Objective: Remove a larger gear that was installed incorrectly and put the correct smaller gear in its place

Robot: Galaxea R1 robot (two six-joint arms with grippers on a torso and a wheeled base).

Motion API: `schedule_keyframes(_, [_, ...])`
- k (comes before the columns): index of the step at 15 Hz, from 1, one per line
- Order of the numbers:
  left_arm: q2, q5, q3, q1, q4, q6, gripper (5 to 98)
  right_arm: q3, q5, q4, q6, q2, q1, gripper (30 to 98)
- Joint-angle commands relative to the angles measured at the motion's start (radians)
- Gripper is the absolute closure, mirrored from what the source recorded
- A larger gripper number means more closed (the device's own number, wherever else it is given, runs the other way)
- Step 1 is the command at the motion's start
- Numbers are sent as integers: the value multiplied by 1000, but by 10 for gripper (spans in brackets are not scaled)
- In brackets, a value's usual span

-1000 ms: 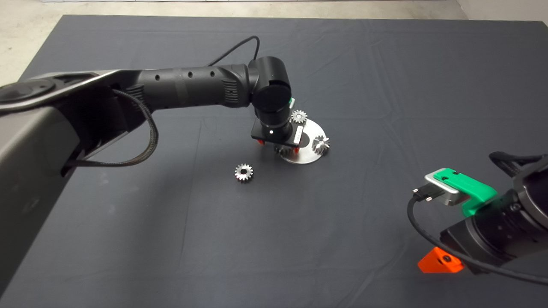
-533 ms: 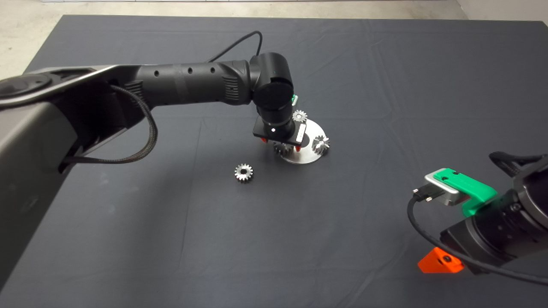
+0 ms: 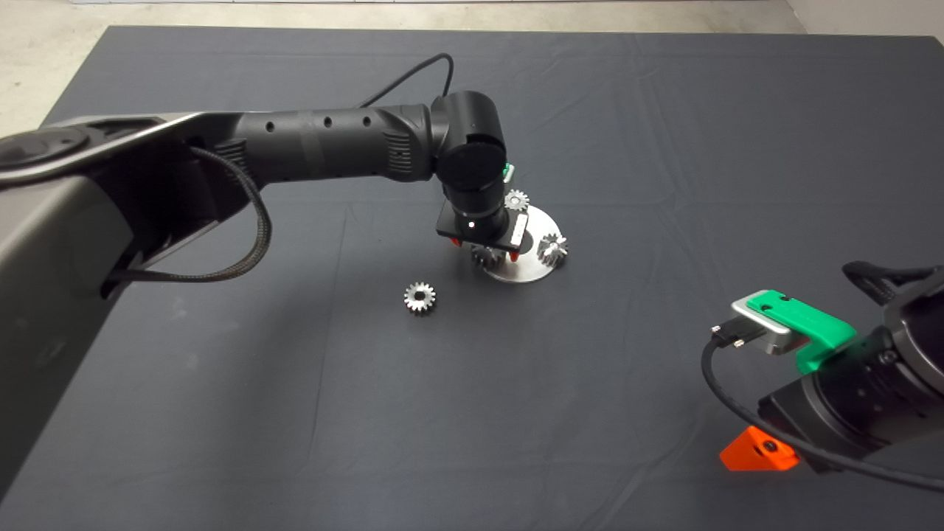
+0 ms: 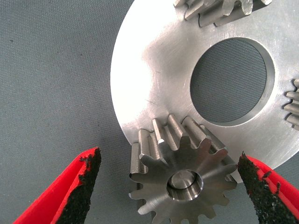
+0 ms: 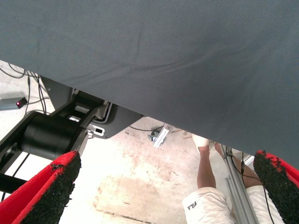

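Observation:
A round silver plate (image 3: 532, 271) with a centre hole lies mid-mat and carries three gears on pins. My left gripper (image 3: 483, 252) hangs over its near-left edge. In the left wrist view the gripper (image 4: 169, 156) is open. Its red fingers (image 4: 79, 186) stand on either side of the larger gear (image 4: 184, 179), apart from it. That gear has long teeth, sits on a pin and overhangs the plate (image 4: 149, 79). The smaller gear (image 3: 419, 297) lies loose on the mat to the plate's left. My right gripper (image 3: 759, 448) is parked at the lower right, open (image 5: 166, 161) and empty.
Two more gears stand on the plate, one at its far edge (image 3: 515, 199) and one at its right edge (image 3: 552, 248). The right wrist view shows the mat's edge, the floor, a black stand (image 5: 51, 133) and a person's leg (image 5: 205, 170).
My left gripper has shifted slightly toward the far side over the plate, then held still. The gears and the right arm have not moved.

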Motion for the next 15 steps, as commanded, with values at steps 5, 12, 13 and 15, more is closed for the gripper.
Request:
schedule_keyframes(5, [3,11,27,-19,14,-33,287,1,-124,-5,-2,-5,29,309])
schedule_keyframes(12, [3,13,40,-15,43,-77,287,3,-124,-5,-2,-14,33,309])
schedule_keyframes(13, [4,15,40,-16,44,-77,287,3,-124,-5,-2,-19,33,309])
schedule_keyframes(15, [4,16,40,-15,49,-77,299,3,-124,-5,-1,-24,33,309])
